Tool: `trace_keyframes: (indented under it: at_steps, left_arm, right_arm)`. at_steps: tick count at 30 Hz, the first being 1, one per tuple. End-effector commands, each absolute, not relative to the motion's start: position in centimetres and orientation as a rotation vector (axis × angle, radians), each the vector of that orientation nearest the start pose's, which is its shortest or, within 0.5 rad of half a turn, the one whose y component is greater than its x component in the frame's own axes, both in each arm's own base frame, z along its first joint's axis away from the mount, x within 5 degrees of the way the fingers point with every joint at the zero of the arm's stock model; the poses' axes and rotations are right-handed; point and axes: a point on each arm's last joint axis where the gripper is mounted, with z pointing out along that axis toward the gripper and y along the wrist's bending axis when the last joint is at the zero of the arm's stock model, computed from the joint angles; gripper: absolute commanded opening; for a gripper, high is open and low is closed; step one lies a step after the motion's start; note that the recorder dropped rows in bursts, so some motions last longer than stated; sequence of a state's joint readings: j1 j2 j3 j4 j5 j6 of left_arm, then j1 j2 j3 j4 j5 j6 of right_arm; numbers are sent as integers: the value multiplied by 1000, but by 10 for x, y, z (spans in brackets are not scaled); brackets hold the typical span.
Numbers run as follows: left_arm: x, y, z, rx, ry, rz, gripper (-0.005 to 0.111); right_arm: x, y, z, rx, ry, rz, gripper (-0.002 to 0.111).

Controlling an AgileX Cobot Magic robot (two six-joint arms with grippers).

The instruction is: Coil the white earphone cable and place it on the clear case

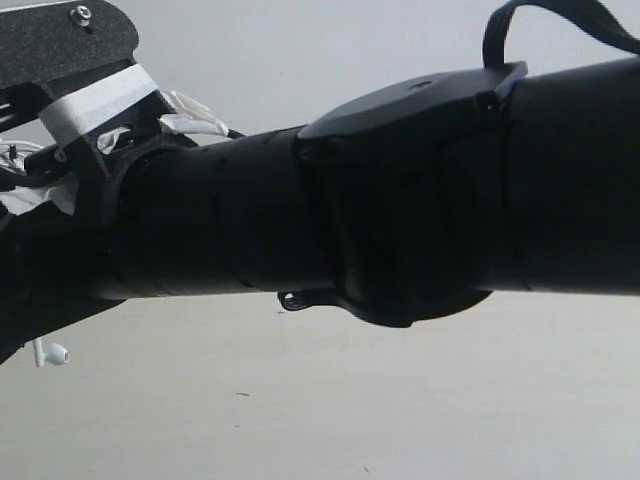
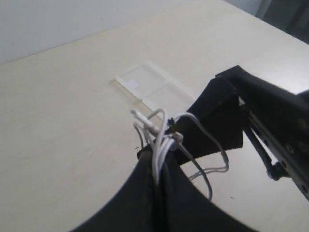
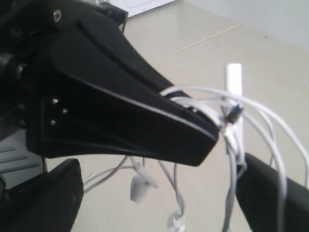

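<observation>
Left gripper: in the left wrist view, your left gripper is pinching its jaws tight on a bunch of strands of the white earphone cable and holding them above the table.
Cable, left wrist view: very thin white loops are spilling out on both sides of the fingertips. A short straight white end is pointing toward the clear case.
Clear case: it is lying flat on the table just beyond the bundle, apart from it, with two see-through panels showing side by side.
Sticker: a small white square is sitting on one panel. Any print on it is too small for you to read.
Right gripper: in the right wrist view, your right gripper is standing with its jaws wide apart, flanking the left gripper's tip and clamping nothing.
Cable, right wrist view: white loops are arching over the left gripper's tip and hanging down between the spread fingers. One strand is crossing in front of a finger, and you cannot tell whether it is touching.
Earbud: it is dangling below the bundle.
White bar: a slim straight piece is standing upright behind the loops.
Black arm: in the exterior view it is filling most of the frame, with white tape wrapping it at the upper left.
Cable, exterior view: only one earbud is peeking out under the arm at the lower left.
</observation>
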State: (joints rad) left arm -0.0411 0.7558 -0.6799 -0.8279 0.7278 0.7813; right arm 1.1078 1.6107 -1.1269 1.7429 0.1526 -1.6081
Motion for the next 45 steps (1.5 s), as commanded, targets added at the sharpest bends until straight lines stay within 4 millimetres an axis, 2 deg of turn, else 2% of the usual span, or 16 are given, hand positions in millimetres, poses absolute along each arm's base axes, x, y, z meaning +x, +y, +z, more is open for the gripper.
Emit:
trace_keyframes:
  at_steps: [1, 8, 17, 25, 33, 45]
  left_arm:
    - [140, -51, 326, 394, 2004, -535, 0]
    - [140, -51, 320, 353, 2009, -566, 0]
    - [141, -54, 325, 278, 1972, -652, 0]
    - [141, -54, 324, 267, 1977, -661, 0]
    - [141, -54, 312, 212, 1999, -699, 0]
    - [141, -56, 316, 135, 1972, -796, 0]
  right_arm:
    - [157, 343, 290, -1048, 1794, 962, 81]
    - [158, 346, 285, -1055, 1805, 951, 81]
    - [162, 344, 284, -1030, 1817, 909, 81]
    - [163, 344, 284, -1012, 1829, 898, 75]
    - [163, 344, 284, -997, 1840, 908, 72]
    - [165, 343, 284, -980, 1848, 883, 67]
